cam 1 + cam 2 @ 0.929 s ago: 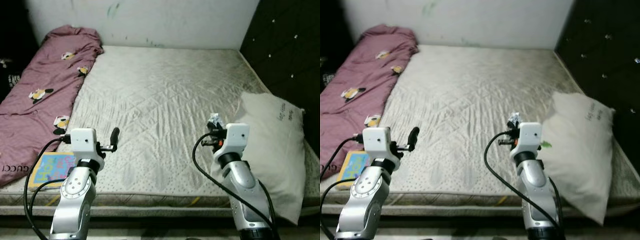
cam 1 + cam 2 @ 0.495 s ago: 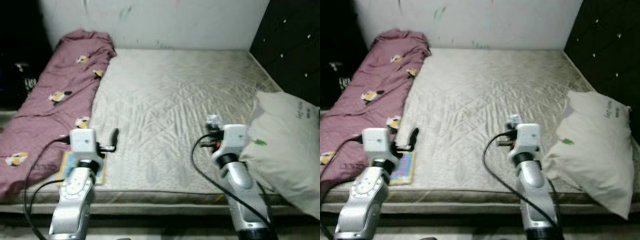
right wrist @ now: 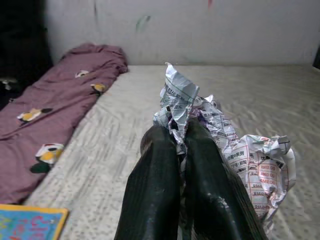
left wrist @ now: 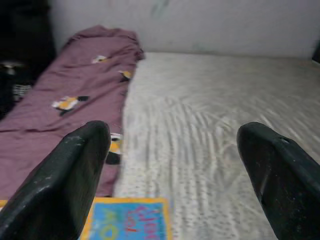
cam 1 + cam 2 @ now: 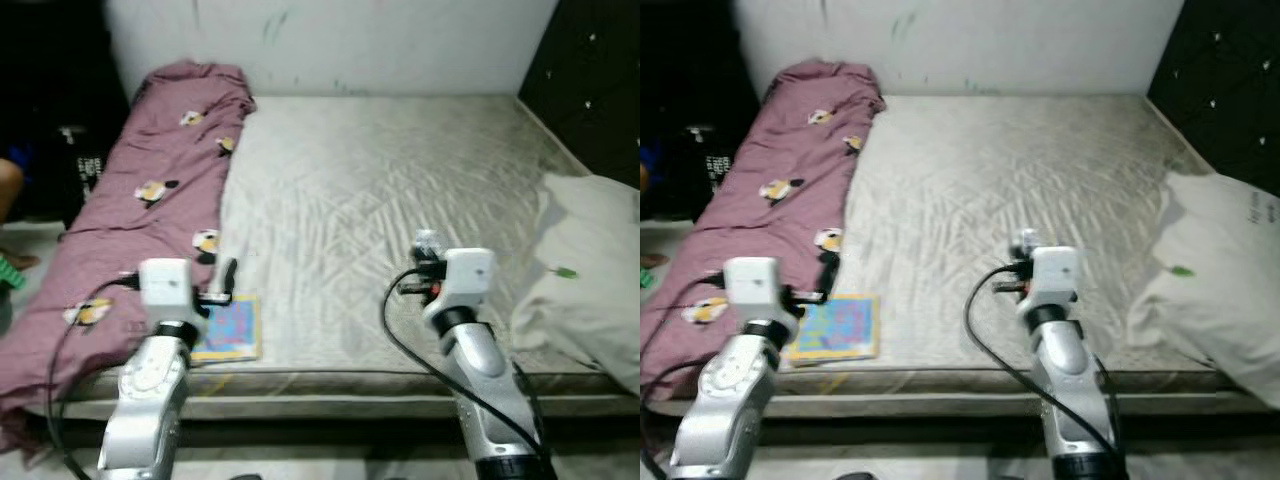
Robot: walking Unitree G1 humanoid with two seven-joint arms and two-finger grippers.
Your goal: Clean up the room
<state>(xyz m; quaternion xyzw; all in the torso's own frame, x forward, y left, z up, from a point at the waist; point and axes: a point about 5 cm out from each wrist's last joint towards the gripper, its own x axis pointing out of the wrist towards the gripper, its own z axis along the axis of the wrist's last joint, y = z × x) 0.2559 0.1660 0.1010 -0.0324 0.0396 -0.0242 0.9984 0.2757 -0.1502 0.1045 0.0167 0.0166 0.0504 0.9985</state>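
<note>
— What do you have on the far left?

— I see a maroon blanket (image 5: 150,190) with small cartoon animal prints, lying along the left side of the bare mattress (image 5: 400,200). A colourful children's book (image 5: 232,328) lies flat at the mattress's near edge, just beside the blanket's hem.

— And my left arm?

— The left gripper (image 4: 170,180) is held up over that near edge, close to the book. Its two black fingers (image 4: 75,175) stand wide apart with nothing between them.

— Moving right?

— The right gripper (image 3: 181,145) is raised over the near middle of the mattress. Its jaws are pressed together on a crumpled paper wrapper (image 3: 220,135) covered in printed text, which sticks out above and to one side of the fingertips. In the head view I make it out as a small pale wad (image 5: 428,241) at the gripper's tip.

— Far right?

— A cream pillow (image 5: 590,280) rests on the mattress's right side, against the dark tufted headboard (image 5: 590,80).
</note>
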